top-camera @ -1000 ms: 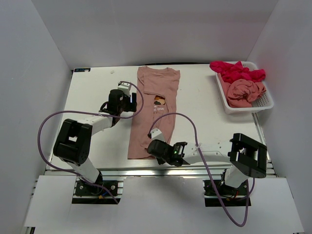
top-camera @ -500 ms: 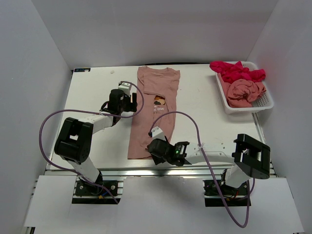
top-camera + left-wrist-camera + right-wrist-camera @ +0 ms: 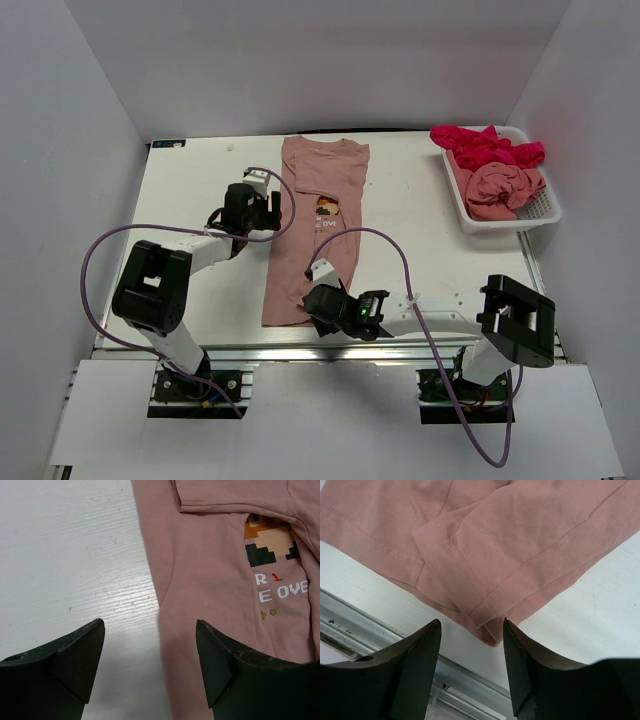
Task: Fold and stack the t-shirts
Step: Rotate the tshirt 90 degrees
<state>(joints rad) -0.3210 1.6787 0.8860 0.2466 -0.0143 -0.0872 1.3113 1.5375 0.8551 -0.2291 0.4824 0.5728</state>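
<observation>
Lengthwise, the salmon-pink t-shirt [image 3: 318, 230] lies flat on the counter [image 3: 200, 180] as a narrow strip. Its collar points to the far edge and its hem to the near edge, and a pixel print [image 3: 272, 540] peeks out between the folded-in sides. The left gripper [image 3: 275, 207] hovers at the strip's left edge, jaws spread, one finger over bare counter and the other over cloth. The right gripper [image 3: 471, 645] hangs over the near hem corner, jaws spread and gripping nothing. A purple cable [image 3: 370, 235] arcs across the lower cloth. Well apart, at the far right corner, a white basket [image 3: 540, 215] holds a magenta-red shirt [image 3: 485, 148] and a bunched pink shirt [image 3: 500, 188].
</observation>
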